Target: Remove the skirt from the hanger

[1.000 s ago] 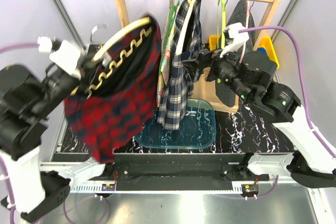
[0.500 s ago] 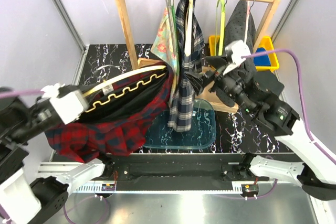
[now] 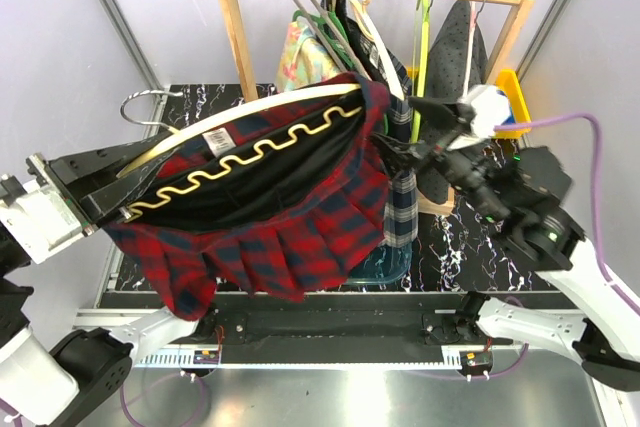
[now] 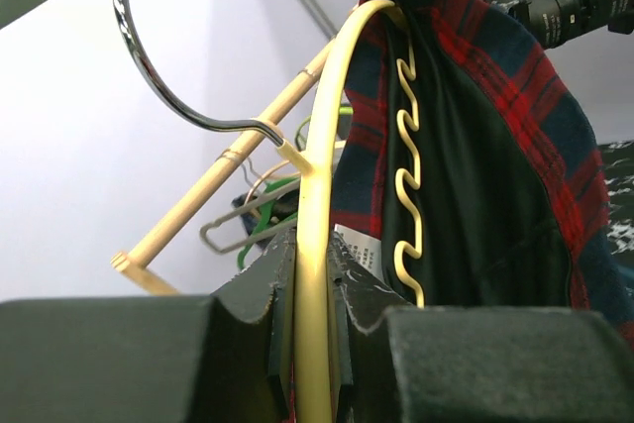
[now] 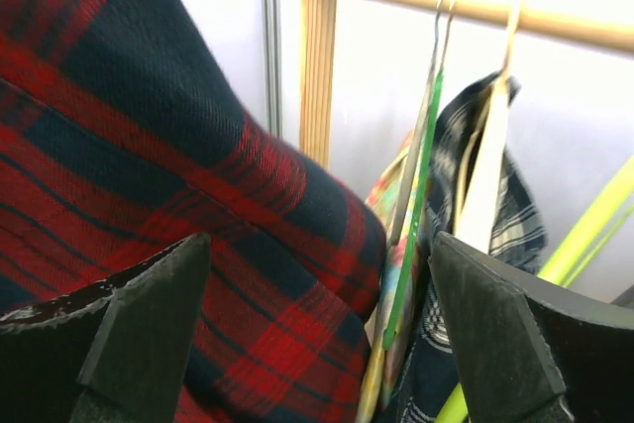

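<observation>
Swung rightward and levelled since the earlier frame: red tartan skirt (image 3: 270, 227) on cream hanger (image 4: 315, 165), now spread above the desk's near-left part. The hanger is clamped by the left gripper (image 4: 310, 264). The right gripper (image 5: 317, 245) is held agape at the skirt's right waistband end. Step judged: stripping. Next, closing on the waistband and drawing it clear is called for.

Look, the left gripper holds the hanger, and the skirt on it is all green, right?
Not green. The skirt is red and dark blue plaid, as the top external view shows. The left gripper does hold the hanger.
</observation>
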Available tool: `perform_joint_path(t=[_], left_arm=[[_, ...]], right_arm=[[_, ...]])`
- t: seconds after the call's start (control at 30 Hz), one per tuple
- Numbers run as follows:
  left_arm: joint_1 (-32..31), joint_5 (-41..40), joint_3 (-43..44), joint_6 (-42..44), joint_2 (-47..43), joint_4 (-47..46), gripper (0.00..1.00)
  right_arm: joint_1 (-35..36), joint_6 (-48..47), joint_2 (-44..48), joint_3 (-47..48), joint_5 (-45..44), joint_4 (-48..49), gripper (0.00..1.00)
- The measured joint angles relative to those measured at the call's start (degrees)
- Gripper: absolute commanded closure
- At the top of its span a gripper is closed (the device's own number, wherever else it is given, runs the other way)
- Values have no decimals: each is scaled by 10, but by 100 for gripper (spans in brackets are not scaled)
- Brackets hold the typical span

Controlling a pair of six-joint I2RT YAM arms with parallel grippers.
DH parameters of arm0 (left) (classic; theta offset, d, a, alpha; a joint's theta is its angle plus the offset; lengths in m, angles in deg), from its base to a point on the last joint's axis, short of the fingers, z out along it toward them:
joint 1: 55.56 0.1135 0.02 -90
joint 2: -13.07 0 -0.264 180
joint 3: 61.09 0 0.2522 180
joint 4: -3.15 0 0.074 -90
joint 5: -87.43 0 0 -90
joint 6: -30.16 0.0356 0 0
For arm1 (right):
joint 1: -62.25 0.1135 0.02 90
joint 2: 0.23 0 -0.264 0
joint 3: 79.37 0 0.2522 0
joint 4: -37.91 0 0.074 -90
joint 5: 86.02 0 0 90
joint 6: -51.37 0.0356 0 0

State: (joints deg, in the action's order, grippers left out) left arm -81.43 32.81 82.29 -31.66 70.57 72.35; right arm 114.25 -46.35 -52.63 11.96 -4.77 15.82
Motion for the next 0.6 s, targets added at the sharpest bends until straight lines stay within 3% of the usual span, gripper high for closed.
perform_joint_path(t=[0.6], left_arm=[[-1, 101, 63, -97, 87, -14, 100]], right_arm=[[0, -45, 161, 71, 12, -54, 0]])
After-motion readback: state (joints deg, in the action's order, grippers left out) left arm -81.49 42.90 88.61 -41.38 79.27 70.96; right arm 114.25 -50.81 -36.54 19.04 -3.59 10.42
